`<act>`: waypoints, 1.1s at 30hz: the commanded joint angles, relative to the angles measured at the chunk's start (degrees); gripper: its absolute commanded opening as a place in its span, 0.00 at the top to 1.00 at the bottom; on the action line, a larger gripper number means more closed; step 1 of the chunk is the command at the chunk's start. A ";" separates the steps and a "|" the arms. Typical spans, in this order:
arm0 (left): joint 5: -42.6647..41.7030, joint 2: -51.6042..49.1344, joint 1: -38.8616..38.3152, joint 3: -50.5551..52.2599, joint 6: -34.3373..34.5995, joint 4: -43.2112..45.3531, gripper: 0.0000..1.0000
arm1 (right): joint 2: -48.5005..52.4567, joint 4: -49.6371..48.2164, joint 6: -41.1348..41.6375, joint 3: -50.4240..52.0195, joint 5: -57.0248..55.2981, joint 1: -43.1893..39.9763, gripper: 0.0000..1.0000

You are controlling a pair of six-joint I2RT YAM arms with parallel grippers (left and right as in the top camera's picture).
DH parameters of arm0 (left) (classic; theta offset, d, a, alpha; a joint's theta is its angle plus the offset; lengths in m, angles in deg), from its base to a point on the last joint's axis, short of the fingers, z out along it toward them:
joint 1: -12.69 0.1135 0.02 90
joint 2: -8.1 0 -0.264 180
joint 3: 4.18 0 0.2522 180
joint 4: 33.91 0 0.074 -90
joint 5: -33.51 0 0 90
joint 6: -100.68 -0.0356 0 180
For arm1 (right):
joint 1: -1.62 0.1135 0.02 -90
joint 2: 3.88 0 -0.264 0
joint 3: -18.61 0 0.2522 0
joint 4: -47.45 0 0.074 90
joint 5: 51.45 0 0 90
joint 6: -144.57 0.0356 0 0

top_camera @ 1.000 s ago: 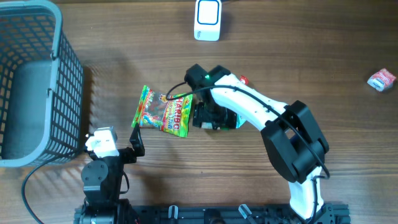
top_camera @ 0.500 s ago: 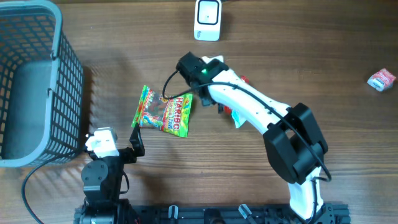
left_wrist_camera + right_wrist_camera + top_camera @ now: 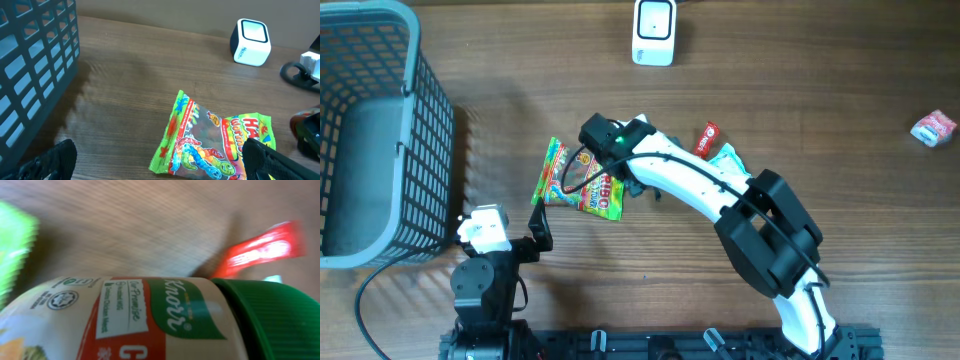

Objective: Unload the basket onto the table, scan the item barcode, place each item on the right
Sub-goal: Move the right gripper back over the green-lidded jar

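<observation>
Right claw (image 3: 625, 172) low over the table (image 3: 840, 80), just to the right of the candy bag (image 3: 565, 180). Probably clamped on a jar (image 3: 150, 320) with a green lid; fingers hidden up close, jar hidden from above. Jar on its side, red packet (image 3: 265, 247) on the wood behind it. White scanner (image 3: 654, 32) far off at the back edge. Left claw (image 3: 160, 162) spread wide, holding nothing, beside the basket (image 3: 430, 100).

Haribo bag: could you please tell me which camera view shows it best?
Left wrist: the bag lies nearly whole, print readable. Overhead shows it small, partly under the right arm. Right wrist catches only a blurred green edge.
</observation>
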 commanded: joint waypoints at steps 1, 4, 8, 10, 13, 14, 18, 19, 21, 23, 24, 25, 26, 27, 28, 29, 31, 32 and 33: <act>-0.87 0.00 -0.22 0.66 -1.29 0.33 0.00 | -2.95 0.76 0.92 -3.15 29.46 -0.81 0.35; -0.87 0.00 -0.22 0.66 -1.29 0.33 0.00 | -2.89 2.82 5.25 -2.34 39.74 -1.05 0.27; -0.87 0.00 -0.22 0.66 -1.29 0.33 0.00 | -2.91 4.81 6.93 -2.43 36.04 -1.60 0.04; -0.87 0.00 -0.22 0.66 -1.29 0.33 0.00 | -2.91 5.44 8.26 -2.58 36.04 -2.54 0.01; -0.87 0.00 -0.22 0.66 -1.27 0.33 0.00 | -2.91 8.33 10.25 -2.64 36.09 -5.31 0.00; -0.87 0.00 -0.22 0.66 -1.27 0.33 0.00 | -2.91 9.22 10.84 -2.62 36.09 -6.32 0.00; -0.87 0.00 -0.22 0.66 -1.27 0.33 0.00 | -2.91 11.04 11.13 -2.64 36.09 -9.46 0.00; -0.87 0.00 -0.22 0.66 -1.27 0.33 0.00 | -2.91 11.02 11.13 -2.64 36.02 -10.08 0.00; -0.87 0.00 -0.22 0.66 -1.27 0.33 0.00 | -2.91 9.90 10.75 -2.64 35.89 -10.45 0.01; -0.87 0.00 -0.22 0.66 -1.29 0.33 0.00 | -2.91 7.52 9.84 -2.62 35.60 -10.78 0.01; -0.87 0.00 -0.22 0.66 -1.29 0.33 0.00 | -2.91 6.27 9.84 -2.64 35.01 -10.95 0.00; -0.87 0.00 -0.22 0.66 -1.29 0.33 0.00 | -2.91 4.76 9.88 -2.78 33.07 -11.34 0.01; -0.90 0.00 -0.22 0.66 -1.29 0.33 0.00 | -2.91 3.78 10.51 -3.45 29.62 -12.15 0.01; -0.87 0.00 -0.22 0.66 -1.29 0.33 0.00 | -2.91 3.69 11.58 -4.17 27.23 -12.81 0.00; -0.87 0.00 -0.22 0.66 -1.27 0.33 0.00 | -2.91 3.72 11.17 -5.62 25.79 -13.66 0.01; -0.87 0.00 -0.22 0.66 -1.27 0.33 0.00 | -2.91 4.70 10.12 -7.85 26.01 -14.58 0.01; -0.87 0.00 -0.22 0.66 -1.27 0.33 0.00 | -2.93 7.80 8.85 -12.09 26.34 -15.56 0.02; -0.90 0.00 -0.22 0.66 -1.29 0.33 0.00 | -2.93 10.56 8.15 -15.08 26.34 -15.65 0.04; -0.87 0.00 -0.22 0.66 -1.27 0.33 0.00 | -2.93 12.68 8.15 -16.87 26.34 -15.63 0.04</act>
